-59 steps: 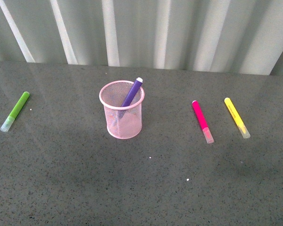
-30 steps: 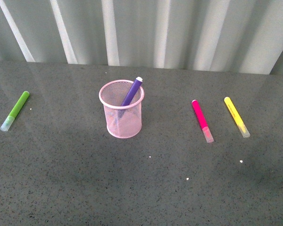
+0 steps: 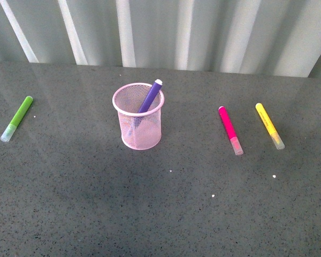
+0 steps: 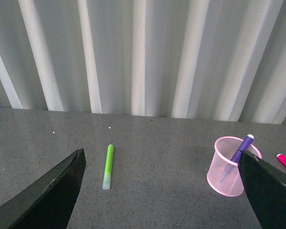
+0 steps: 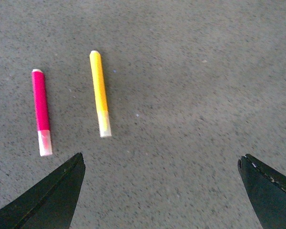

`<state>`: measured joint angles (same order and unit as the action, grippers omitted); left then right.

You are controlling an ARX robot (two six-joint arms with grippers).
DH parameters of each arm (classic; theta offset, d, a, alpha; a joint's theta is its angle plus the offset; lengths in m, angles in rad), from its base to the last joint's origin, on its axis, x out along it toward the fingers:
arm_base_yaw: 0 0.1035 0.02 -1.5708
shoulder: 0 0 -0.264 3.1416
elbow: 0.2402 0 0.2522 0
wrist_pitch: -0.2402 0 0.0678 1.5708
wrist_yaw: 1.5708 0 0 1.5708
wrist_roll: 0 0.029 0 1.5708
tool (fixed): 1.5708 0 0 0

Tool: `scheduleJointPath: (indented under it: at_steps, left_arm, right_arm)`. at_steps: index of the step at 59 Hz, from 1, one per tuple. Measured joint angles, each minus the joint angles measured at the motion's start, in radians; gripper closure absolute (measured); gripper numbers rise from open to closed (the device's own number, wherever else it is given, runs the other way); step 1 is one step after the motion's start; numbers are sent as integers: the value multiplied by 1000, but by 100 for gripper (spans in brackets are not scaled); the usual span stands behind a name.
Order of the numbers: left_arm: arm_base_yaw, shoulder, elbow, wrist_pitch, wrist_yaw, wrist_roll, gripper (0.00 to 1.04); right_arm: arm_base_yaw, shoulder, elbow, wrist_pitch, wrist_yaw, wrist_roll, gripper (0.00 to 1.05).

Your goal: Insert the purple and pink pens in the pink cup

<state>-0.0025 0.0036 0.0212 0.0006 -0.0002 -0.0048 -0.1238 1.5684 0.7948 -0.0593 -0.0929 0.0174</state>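
The pink mesh cup point(image 3: 139, 124) stands upright mid-table, with the purple pen point(image 3: 150, 97) leaning inside it, white tip above the rim. The pink pen point(image 3: 229, 134) lies flat on the table to the cup's right. Neither arm shows in the front view. In the left wrist view the left gripper point(image 4: 164, 191) is open and empty above the table, with the cup point(image 4: 227, 167) and purple pen point(image 4: 242, 149) beside one finger. In the right wrist view the right gripper point(image 5: 162, 191) is open and empty, with the pink pen point(image 5: 41, 110) lying ahead of it.
A lime-green marker point(image 3: 17, 118) lies at the table's left, also in the left wrist view point(image 4: 108, 165). A yellow marker point(image 3: 269, 125) lies right of the pink pen, also in the right wrist view point(image 5: 100, 93). A ribbed grey wall point(image 3: 166, 32) backs the dark speckled table point(image 3: 166, 209).
The front view has shifted a little: everything on the table sits slightly higher in the picture than before. No pen or cup has moved on the table.
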Motion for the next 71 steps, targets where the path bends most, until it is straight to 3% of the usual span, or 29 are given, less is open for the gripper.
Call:
scheduleJointPath:
  at_steps: [7, 29, 71]
  left_arm:
    - [0, 0, 0, 0, 0, 0, 7]
    - [0, 0, 0, 0, 0, 0, 7]
    - [0, 0, 0, 0, 0, 0, 7]
  right_arm:
    - [32, 95, 88, -5, -14, -1, 7]
    - [115, 360, 252, 9, 74, -63, 7]
    - [266, 626, 612, -120, 66, -60, 7]
